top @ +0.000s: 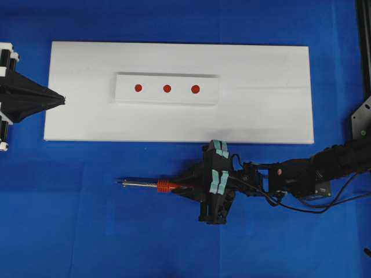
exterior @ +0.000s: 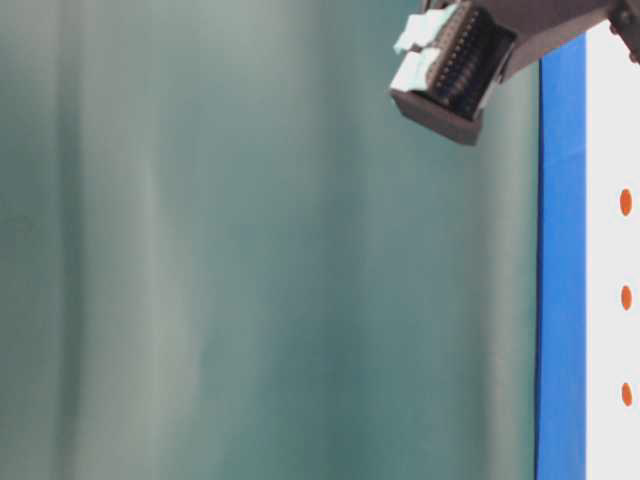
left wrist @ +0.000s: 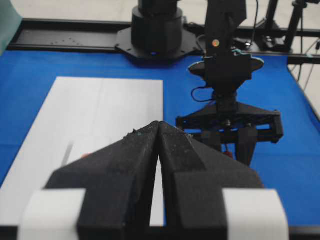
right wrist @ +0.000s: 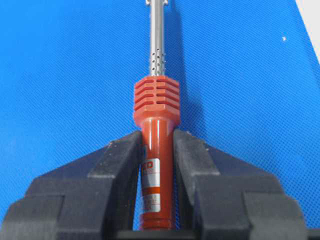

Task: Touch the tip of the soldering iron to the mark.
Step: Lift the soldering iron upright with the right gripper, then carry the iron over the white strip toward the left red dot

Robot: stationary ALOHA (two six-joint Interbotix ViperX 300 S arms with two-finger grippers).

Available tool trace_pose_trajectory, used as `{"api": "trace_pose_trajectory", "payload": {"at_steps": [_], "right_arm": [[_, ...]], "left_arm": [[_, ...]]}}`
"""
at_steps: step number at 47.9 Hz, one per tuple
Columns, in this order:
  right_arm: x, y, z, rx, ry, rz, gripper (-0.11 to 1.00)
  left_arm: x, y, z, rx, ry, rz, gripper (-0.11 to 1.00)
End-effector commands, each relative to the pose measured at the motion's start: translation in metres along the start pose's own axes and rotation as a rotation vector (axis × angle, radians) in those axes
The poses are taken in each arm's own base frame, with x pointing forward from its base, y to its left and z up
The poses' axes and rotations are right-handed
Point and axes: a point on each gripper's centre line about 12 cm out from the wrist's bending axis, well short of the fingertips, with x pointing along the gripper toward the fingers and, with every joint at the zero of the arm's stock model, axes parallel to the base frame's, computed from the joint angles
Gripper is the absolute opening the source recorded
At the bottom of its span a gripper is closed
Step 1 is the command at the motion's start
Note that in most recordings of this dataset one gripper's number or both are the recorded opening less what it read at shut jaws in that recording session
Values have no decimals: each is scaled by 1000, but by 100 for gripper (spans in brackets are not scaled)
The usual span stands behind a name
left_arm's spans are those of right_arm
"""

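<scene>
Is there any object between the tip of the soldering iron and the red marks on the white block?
Nothing visible. The right pincer grips the soldering iron on the blue cloth. Between its tip and the red marks there is only bare cloth and the white board.

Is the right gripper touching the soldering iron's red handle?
Touching. The right wrist view shows both fingers of the right gripper pressed against the soldering iron handle.

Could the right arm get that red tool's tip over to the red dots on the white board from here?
Probably yes. The right gripper is shut on the soldering iron, and only bare blue cloth lies between it and the white board. Nothing stands over the red dots.
</scene>
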Motion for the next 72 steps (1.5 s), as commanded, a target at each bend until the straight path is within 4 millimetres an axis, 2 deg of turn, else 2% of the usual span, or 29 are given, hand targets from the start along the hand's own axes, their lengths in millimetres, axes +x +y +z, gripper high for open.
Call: {"api": "trace_pose_trajectory", "payload": {"at_steps": [1, 8, 20, 28, 34, 46, 56, 72], "right_arm": [[-1, 9, 17, 13, -46, 23, 6], [-13, 21, 40, 17, -59, 54, 6], [-50, 43, 89, -62, -45, 119, 6], [-69, 47, 114, -101, -41, 141, 6], [-78, 47, 124, -120, -47, 147, 6], [-79, 46, 125, -129, -39, 146, 6], [-76, 30, 130, -145, -23, 107, 6], [-78, -31, 157, -209, 2, -28, 6]], "left_arm": [[1, 0, 4, -6, -17, -2, 0], [1, 0, 4, -17, -15, -2, 0], [1, 0, 4, -17, -17, -2, 0], [1, 0, 4, -18, -17, -2, 0], [1, -1, 4, -20, -15, -5, 0], [1, -1, 4, -19, -15, -5, 0], [1, -1, 4, -19, -15, -5, 0], [1, -1, 4, -19, -15, -5, 0]]}}
